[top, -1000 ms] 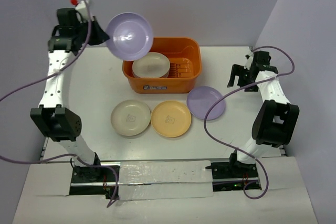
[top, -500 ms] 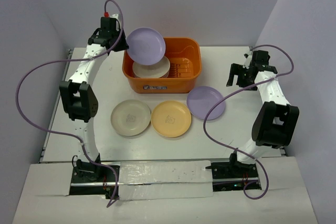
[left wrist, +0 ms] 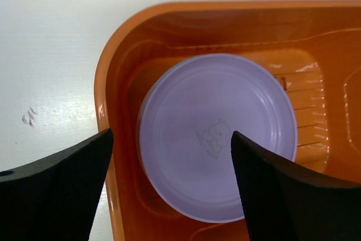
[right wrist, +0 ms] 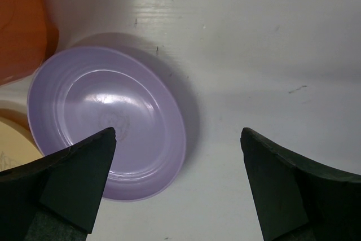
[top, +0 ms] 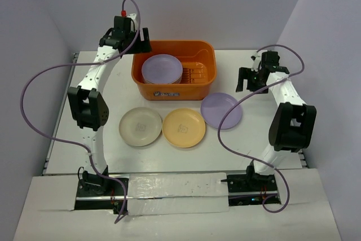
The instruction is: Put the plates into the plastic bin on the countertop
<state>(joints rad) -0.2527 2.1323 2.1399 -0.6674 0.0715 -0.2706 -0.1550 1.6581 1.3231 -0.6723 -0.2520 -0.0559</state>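
orange plastic bin at the middle of the tabletop's far edge, with a lavender plate lying flat in its left half. left fingers hover above it, spread wide, empty. right fingers — wide open, holding nothing — hang over a second lavender plate nearer the right edge, beside a yellow-orange plate and a cream plate.

Bright even light, soft shadows, faint glare on the bin

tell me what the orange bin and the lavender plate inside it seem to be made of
Orange bin: probably moulded plastic, glossy, with bright highlights along its walls and ribs. Lavender plate: likely plastic too, satin, with a soft even sheen and a faint centre mark.
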